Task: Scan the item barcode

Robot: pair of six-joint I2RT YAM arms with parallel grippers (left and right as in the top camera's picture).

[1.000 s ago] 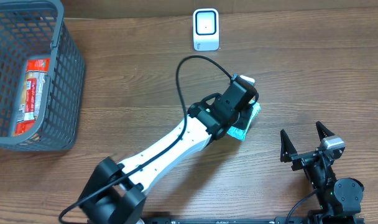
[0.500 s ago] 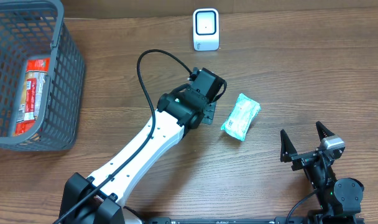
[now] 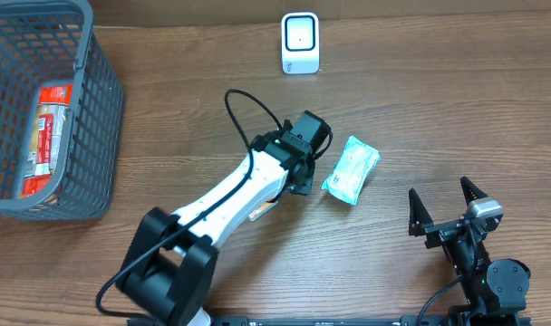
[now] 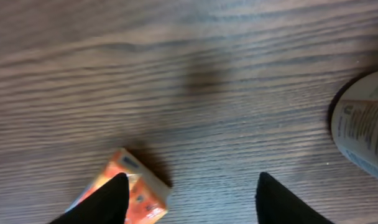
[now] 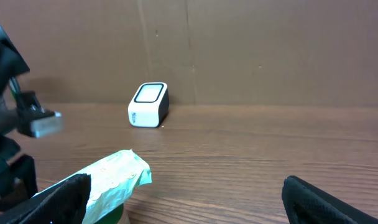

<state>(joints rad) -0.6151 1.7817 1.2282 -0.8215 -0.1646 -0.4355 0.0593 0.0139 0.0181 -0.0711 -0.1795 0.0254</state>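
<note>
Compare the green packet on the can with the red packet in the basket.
Colour: the green packet is pale mint; the red packet is red and orange.
Place: the green packet lies on a round can; the red packet sits inside the grey basket.
Pose: in the overhead view the green packet lies diagonally; the red packet runs almost straight up the picture.
Both lie flat, and nothing holds either.

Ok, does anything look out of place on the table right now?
Yes: the green packet lies loose and tilted on a can, away from the white scanner. An orange packet peeks from under the left arm.
</note>
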